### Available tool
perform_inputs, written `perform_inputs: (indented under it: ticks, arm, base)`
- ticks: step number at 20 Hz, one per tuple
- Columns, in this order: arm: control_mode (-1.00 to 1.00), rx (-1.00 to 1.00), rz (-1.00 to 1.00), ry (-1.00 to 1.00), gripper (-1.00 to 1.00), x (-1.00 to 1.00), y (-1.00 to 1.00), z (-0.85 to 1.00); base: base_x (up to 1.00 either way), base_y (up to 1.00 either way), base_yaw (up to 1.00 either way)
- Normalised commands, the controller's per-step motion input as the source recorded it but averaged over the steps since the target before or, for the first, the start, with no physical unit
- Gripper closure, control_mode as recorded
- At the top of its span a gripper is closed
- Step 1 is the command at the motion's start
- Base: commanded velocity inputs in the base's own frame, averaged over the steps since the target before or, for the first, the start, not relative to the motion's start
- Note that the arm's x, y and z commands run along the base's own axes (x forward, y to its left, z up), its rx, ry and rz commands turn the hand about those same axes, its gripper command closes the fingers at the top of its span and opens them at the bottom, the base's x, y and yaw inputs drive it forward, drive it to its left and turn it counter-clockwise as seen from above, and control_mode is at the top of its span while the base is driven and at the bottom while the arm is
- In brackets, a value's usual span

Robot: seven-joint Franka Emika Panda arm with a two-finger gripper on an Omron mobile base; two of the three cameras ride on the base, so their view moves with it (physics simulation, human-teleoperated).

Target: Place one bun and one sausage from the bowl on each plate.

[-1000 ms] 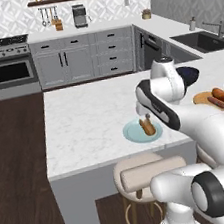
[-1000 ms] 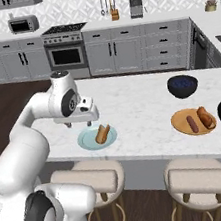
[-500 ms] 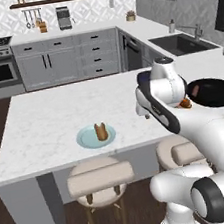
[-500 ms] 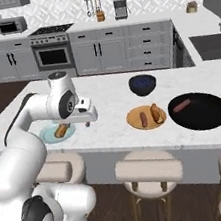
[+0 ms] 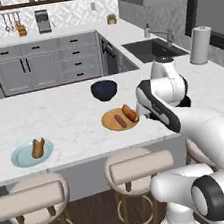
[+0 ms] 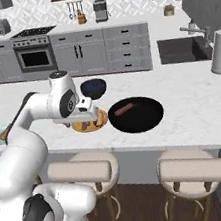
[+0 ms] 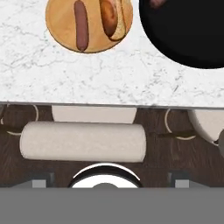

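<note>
One orange plate (image 7: 89, 25) near counter edge (image 7: 109, 104), black bowl (image 7: 188, 30) beside, gripper (image 6: 86, 117) fingers wide.

My arm is folded with its elbow raised, gripper (image 6: 86, 117) pointing down over the worktop's near edge, jaws wide apart.

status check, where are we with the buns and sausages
Gripper empty, jaws open, over the counter edge by the orange plate. That plate holds a bun and a sausage. One sausage left in the black bowl. Nothing in the way.
</note>
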Motion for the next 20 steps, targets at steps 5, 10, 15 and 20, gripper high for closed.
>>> perform_inputs:
  ticks: [5, 10, 15, 20]
  arm:
    - [1.00, 0.00, 0.00, 0.00, -1.00, 0.00, 0.00, 0.00]
    - [1.00, 0.00, 0.00, 0.00, -1.00, 0.00, 0.00, 0.00]
    - [1.00, 0.00, 0.00, 0.00, -1.00, 0.00, 0.00, 0.00]
    - [1.00, 0.00, 0.00, 0.00, -1.00, 0.00, 0.00, 0.00]
  base:
    - [0.21, -0.99, 0.00]
    - [0.32, -0.34, 0.00]
    - [0.46, 0.41, 0.00]
    - [0.52, 0.34, 0.00]
